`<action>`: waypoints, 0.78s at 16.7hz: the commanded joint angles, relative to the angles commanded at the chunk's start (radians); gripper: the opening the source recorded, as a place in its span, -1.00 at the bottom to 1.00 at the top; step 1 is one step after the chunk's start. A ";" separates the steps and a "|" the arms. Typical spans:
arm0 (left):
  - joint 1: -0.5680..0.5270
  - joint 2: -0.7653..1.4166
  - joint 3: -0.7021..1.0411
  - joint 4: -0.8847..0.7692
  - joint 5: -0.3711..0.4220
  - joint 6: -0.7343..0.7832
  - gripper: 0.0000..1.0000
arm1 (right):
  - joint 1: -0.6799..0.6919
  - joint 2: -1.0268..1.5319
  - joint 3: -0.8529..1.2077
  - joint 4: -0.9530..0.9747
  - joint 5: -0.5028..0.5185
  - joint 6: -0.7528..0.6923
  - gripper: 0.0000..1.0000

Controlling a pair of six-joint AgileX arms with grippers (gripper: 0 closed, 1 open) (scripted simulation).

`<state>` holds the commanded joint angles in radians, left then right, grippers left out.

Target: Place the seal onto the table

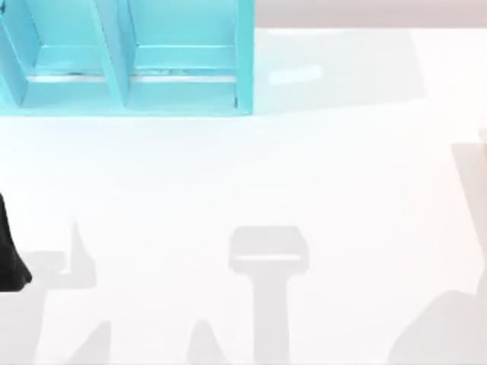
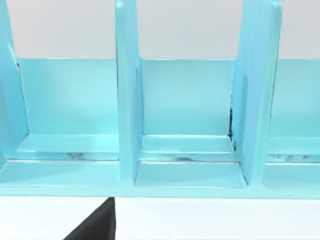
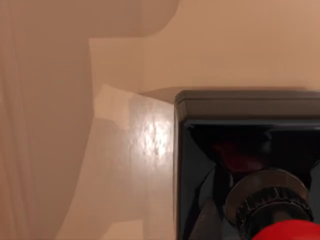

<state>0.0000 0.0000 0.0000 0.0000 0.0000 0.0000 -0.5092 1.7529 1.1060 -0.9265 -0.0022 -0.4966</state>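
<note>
**Q:** What's the right gripper doing?

**A:** I can't tell its state from my feeds. What I do have, close under the right wrist camera in the lower right of its frame, is the seal (image 3: 240, 160), a small hand stamp with a black square block base and a glossy red rounded knob handle.

**Q:** Which way does it point?

**A:** The knob is toward the camera and the square base is away from it. I'd judge the long axis, base to knob, runs roughly along the camera's line of sight. That would suit setting it down base first. I can't tell whether the base is touching the pale smooth surface behind it.

**Q:** And further out?

**A:** In the top view, the large plain white table (image 1: 251, 167) fills the middle. The turquoise shelf unit with compartments (image 1: 243, 68) sits at the upper left. My left arm (image 1: 11, 247) is parked at the left edge, well clear of the middle.
</note>
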 joint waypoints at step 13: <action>0.000 0.000 0.000 0.000 0.000 0.000 1.00 | 0.070 -0.022 0.065 -0.074 0.001 0.068 -1.00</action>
<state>0.0000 0.0000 0.0000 0.0000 0.0000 0.0000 -0.4388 1.7308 1.1707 -1.0002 -0.0017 -0.4289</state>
